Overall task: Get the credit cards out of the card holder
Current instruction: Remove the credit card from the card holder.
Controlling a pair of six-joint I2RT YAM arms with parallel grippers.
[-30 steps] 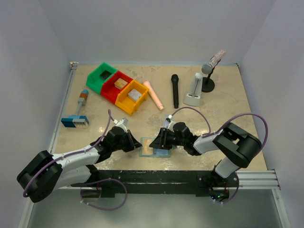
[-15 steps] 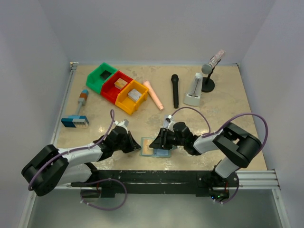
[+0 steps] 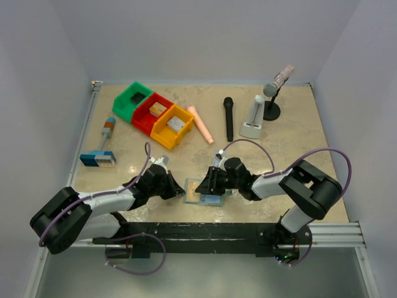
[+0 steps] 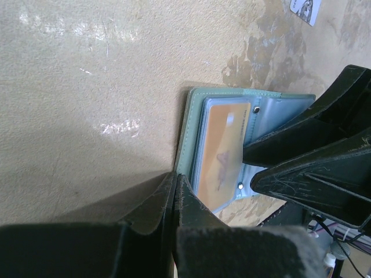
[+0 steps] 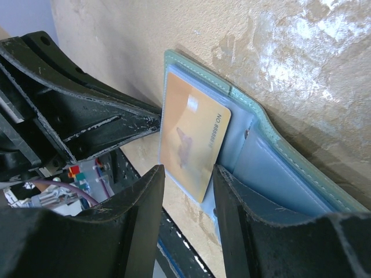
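Far off to the left of the card holder [image 3: 214, 200] a blue-and-white striped block [image 3: 97, 159] lies on the bench [image 3: 298, 124]. Behind the holder and to its left, three bins stand in a row: green [image 3: 131, 101], red [image 3: 151, 113] and orange [image 3: 172, 126].

The left claw [image 4: 175, 182] comes in low from the holder's left. Its fingers are pressed tight together, the tips right at the holder's left edge, with nothing visible between them.

The holder lies open and flat on the bench near the front edge, between the two claws. A golden credit card [image 5: 191, 133] sits in the clear pocket of its left half.

The right claw [image 5: 188, 171] reaches in from the holder's right. It is about half spread, and the tips are down on the pocket panel at the card's near edge, which shows in the gap between them. I can't tell whether the fingers actually touch the card.

Well behind the holder lies a pink tube [image 3: 200, 123], then to the right a black microphone [image 3: 228, 118], a white stand [image 3: 252, 118] and another microphone on a stand [image 3: 277, 84].
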